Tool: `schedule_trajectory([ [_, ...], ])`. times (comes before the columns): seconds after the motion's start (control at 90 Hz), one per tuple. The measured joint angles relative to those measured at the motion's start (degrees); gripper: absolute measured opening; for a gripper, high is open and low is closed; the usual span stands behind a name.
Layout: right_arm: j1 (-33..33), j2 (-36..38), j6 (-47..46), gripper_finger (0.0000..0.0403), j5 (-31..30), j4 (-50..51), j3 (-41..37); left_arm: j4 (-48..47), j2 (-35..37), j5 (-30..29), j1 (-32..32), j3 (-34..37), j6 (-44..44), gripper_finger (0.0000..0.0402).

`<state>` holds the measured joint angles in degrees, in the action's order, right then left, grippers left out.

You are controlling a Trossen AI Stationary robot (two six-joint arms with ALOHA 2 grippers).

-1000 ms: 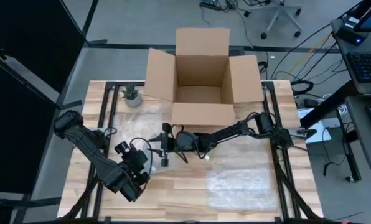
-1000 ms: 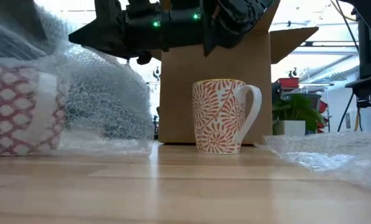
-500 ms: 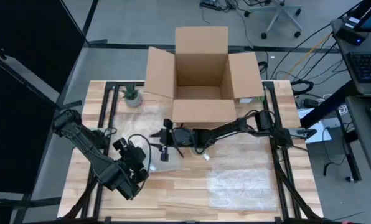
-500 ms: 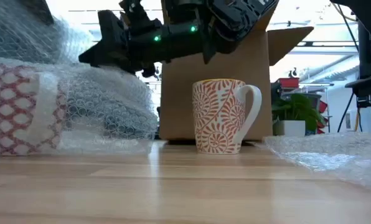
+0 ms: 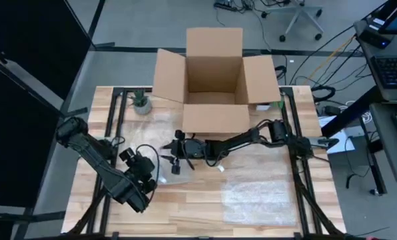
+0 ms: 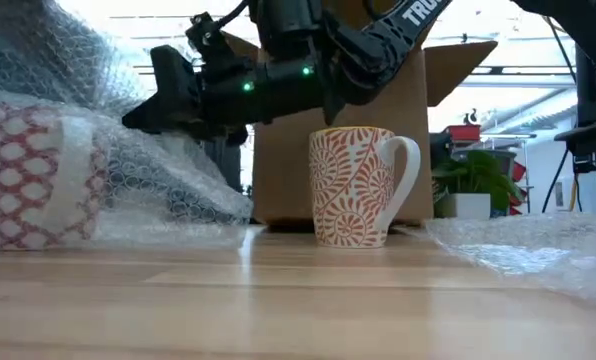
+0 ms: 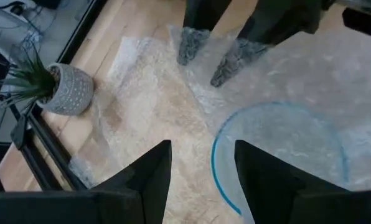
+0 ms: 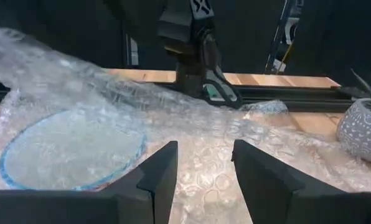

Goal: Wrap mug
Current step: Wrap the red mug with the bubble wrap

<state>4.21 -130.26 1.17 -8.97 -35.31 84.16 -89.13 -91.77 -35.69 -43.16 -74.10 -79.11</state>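
The high view shows the left gripper (image 5: 149, 175) low at the table's left side, drawn a little further toward the near-left corner than it was a second ago, and its fingers (image 7: 145, 180) stand spread apart in its wrist view with nothing between them. Below that gripper lies the bubble wrap (image 6: 158, 170), heaped over the wrapped mug (image 6: 38, 175), a red-lattice cup with a blue rim that shows through the plastic in both wrist views and sits at the far left of the low view. Beside it, the right gripper (image 5: 176, 148) reaches across the table's middle to the wrap; over the last second it has come down a little and, in the low view, tilted nose-down toward the wrap. Its fingers (image 8: 157, 174) are parted too, gripping nothing, with the plastic sheet spread just beyond them. To the right in the low view, the orange-patterned mug (image 6: 363, 185) stands upright and bare on the wooden table (image 5: 252, 200), handle to the right, unmoved across the frames and clear of both grippers. Directly behind it rises the open cardboard box (image 5: 215, 80), whose front wall stands close to the right arm's reach. A small potted plant (image 5: 140, 101) sits at the table's far-left corner beside the box, and a second flat sheet of bubble wrap (image 5: 255, 200) lies at the near-right of the table.
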Motion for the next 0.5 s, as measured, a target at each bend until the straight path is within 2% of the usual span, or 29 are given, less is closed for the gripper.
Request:
schedule_trajectory([
  [0.233, -0.13, 0.00, -0.09, 0.0141, -0.03, 0.83, 0.00, -0.79, 1.92, -2.20, 0.00, -5.39, 4.90, 0.0164],
  [0.333, -0.09, 0.00, -0.09, 0.0141, -0.02, 0.84, 0.00, -0.91, 3.49, -2.65, 0.05, -2.11, 7.22, 0.0164],
  [0.5, -0.05, 0.00, -0.09, 0.0141, -0.02, 0.87, 0.00, -0.86, 3.85, -0.02, 1.71, 5.02, 4.58, 0.0164],
])
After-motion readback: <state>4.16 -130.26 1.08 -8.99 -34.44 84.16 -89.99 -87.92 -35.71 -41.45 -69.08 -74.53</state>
